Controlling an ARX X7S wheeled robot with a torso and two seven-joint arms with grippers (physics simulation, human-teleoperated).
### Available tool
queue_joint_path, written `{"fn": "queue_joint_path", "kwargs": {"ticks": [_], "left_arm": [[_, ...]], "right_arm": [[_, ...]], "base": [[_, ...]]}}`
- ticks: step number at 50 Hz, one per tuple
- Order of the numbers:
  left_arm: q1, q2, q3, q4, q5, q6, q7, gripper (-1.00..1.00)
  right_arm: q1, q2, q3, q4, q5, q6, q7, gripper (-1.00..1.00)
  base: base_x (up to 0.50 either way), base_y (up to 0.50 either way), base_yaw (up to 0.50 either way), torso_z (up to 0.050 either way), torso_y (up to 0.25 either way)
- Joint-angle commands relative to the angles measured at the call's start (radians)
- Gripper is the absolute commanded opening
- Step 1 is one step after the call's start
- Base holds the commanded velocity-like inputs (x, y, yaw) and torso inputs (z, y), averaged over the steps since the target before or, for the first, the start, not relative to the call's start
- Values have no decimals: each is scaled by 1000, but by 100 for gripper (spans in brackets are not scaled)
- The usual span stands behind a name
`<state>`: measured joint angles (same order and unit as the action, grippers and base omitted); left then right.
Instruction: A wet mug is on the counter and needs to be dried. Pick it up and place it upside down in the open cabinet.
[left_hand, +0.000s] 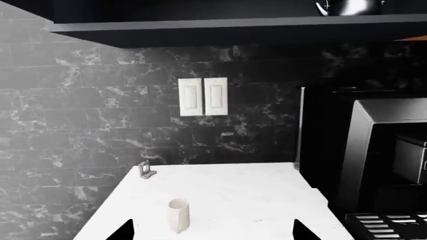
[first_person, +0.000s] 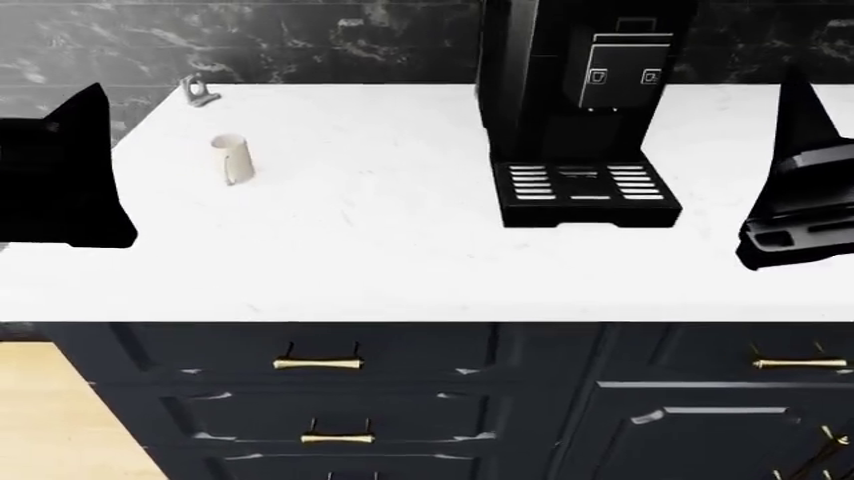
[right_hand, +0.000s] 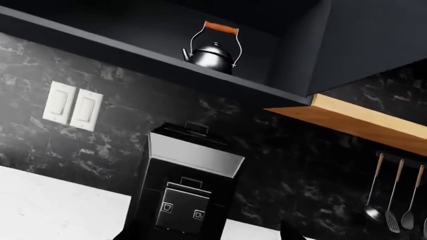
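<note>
Cream-white and plain, the mug (first_person: 232, 157) stands upright on the counter (first_person: 374, 240), well to the left of the coffee machine (first_person: 577, 110) and nearer the counter's left end than its middle. In the left wrist view the mug (left_hand: 179, 214) sits low in the frame between the two dark fingertips of the left gripper (left_hand: 213, 232), apart from both; those tips are spread wide, with nothing held between them. A tiny grey metal trinket (first_person: 199, 91) rests behind the mug, close to the black marble backsplash (left_hand: 80, 115), further from the coffee machine than the mug is. A pair of white wall switches (left_hand: 203, 96) is set in the backsplash above the counter, left of the coffee machine (left_hand: 373, 150). The left gripper (first_person: 60, 175) hangs as a black shape off the counter's left end, and the right gripper (first_person: 801, 190) hangs to the right of the coffee machine; its jaws are spread. Above the coffee machine (right_hand: 183, 185) a dark kettle (right_hand: 212, 52) with an orange-wrapped handle sits on the open cabinet shelf (right_hand: 133, 55). Hanging utensils (right_hand: 393, 195) show to the machine's right.
</note>
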<state>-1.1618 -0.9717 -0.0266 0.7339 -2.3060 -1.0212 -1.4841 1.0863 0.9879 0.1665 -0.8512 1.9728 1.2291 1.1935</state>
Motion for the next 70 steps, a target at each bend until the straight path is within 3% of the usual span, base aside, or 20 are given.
{"fn": "queue_joint_path", "kwargs": {"ticks": [1,18,44,70], "left_arm": [[-7,-44,-2,7,-23,26,12,100],[21,-62,-18,15,-18,41,51,100],[22,-75,16,15,-24,69,74,100],[20,-78,46,29,-23,79,99,100]], "right_arm": [[41,44,-20,3,67,-33,29,100],[65,57,-39,-9,91,-57,36,100],[78,82,-43,-33,123,-77,29,100],[21,88,12,-53,116,-70,0,100]], "base": [[191,387,0,0,0],[203,418,0,0,0],[427,351,0,0,1],[368,82,0,0,1]]}}
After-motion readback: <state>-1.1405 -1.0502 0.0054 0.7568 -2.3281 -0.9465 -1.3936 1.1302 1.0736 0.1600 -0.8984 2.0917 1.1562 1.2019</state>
